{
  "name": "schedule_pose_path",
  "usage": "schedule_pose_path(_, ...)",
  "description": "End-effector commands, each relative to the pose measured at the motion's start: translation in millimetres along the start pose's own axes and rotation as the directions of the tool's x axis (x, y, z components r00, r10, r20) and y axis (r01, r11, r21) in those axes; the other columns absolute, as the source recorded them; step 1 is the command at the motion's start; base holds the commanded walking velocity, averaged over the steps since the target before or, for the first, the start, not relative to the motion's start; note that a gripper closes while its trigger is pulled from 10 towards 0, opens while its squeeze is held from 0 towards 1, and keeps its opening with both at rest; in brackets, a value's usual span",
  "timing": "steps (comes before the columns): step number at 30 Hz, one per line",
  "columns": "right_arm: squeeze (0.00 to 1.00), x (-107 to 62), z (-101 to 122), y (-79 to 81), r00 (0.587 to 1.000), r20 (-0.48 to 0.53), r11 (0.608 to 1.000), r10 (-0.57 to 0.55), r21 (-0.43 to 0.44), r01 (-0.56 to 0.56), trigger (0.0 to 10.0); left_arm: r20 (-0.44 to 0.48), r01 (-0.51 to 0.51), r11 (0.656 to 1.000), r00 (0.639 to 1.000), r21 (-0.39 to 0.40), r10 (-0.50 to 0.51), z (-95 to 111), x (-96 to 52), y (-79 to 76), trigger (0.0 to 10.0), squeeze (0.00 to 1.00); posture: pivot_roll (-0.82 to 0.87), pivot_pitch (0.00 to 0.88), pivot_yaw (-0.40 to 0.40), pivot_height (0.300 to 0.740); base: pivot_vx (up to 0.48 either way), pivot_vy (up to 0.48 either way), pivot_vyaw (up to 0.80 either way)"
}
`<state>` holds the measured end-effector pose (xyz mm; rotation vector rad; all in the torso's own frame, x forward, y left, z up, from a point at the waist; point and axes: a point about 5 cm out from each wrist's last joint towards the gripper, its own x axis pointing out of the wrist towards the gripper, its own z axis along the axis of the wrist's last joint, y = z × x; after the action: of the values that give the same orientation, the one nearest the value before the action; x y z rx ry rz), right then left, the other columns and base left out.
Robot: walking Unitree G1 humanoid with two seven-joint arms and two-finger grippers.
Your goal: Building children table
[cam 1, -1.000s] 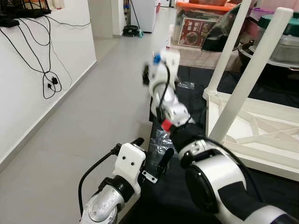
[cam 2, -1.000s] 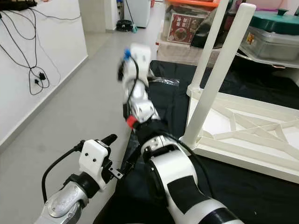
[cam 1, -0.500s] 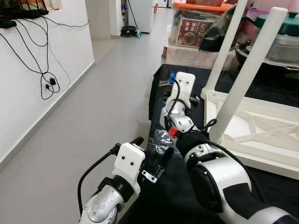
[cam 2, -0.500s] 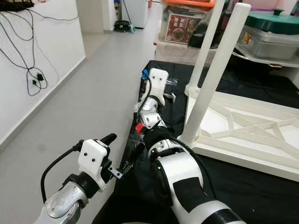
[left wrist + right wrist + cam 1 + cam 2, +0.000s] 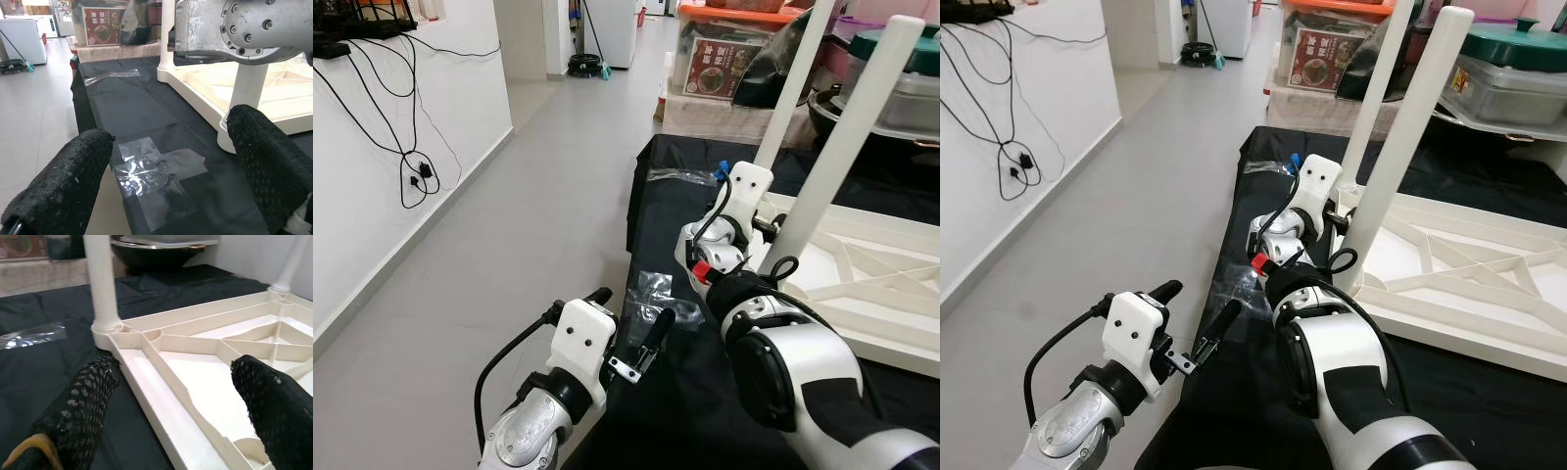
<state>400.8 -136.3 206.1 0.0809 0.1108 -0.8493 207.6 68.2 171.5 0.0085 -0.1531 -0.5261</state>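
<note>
Right gripper (image 5: 166, 396): fingers spread wide, nothing between them; it reaches out over the near edge of the upturned table.
Right gripper contact: none visible; the fingers hang above the table's ribbed underside.
Children's table (image 5: 862, 284): white, upside down on the black cloth (image 5: 666, 196), directly ahead of and beneath the right gripper.
Near table leg (image 5: 837, 147): upright, just beside the right wrist on its outer side.
Far table leg (image 5: 102, 284): upright at the corner ahead of the right gripper.
Left gripper (image 5: 166, 166): fingers wide apart, holding nothing, low at the cloth's near edge.
Strips of clear tape: flat on the cloth, straight ahead between the left fingers, not touched.
</note>
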Motion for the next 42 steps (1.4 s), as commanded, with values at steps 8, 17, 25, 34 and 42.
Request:
schedule_pose_path(8, 0.00, 28.7, -21.4, -39.7, 0.985, -0.016, 0.984, -0.172, -0.053, 0.171, 10.0, -0.011, -0.011, 1.000, 1.000, -0.001, 0.011, -0.4, -2.1, 1.1, 10.0, 0.00, 0.10, 0.037, -0.084, 0.740, 0.000, 0.000, 0.00)
schedule_pose_path(17, 0.00, 57.6, -60.8, -130.4, 0.942, 0.002, 0.928, -0.336, -0.169, 0.331, 10.0, -0.014, -0.016, 1.000, 1.000, -0.008, 0.016, -0.8, -2.7, 1.5, 10.0, 0.00, 0.10, 0.048, -0.074, 0.740, 0.000, 0.000, 0.00)
schedule_pose_path(25, 0.00, 61.4, -50.4, -181.6, 0.981, 0.073, 0.961, -0.180, -0.198, 0.191, 10.0, -0.021, -0.009, 1.000, 1.000, -0.007, 0.009, -1.7, -4.0, 0.7, 10.0, 0.00, 0.09, 0.049, -0.065, 0.740, 0.000, 0.000, 0.00)
schedule_pose_path(34, 0.00, 78.0, -49.7, -255.5, 0.973, 0.080, 0.884, -0.217, -0.407, 0.230, 10.0, -0.023, -0.005, 1.000, 1.000, -0.007, 0.005, -1.9, -4.6, -0.4, 10.0, 0.00, 0.09, 0.044, -0.062, 0.740, 0.000, 0.000, 0.00)
schedule_pose_path(42, 0.00, 81.3, -41.0, -234.0, 0.995, 0.083, 0.931, -0.062, -0.353, 0.087, 10.0, -0.027, 0.000, 1.000, 1.000, -0.006, -0.001, -1.8, -5.8, -1.6, 10.0, 0.00, 0.09, 0.037, -0.059, 0.740, 0.000, 0.000, 0.00)
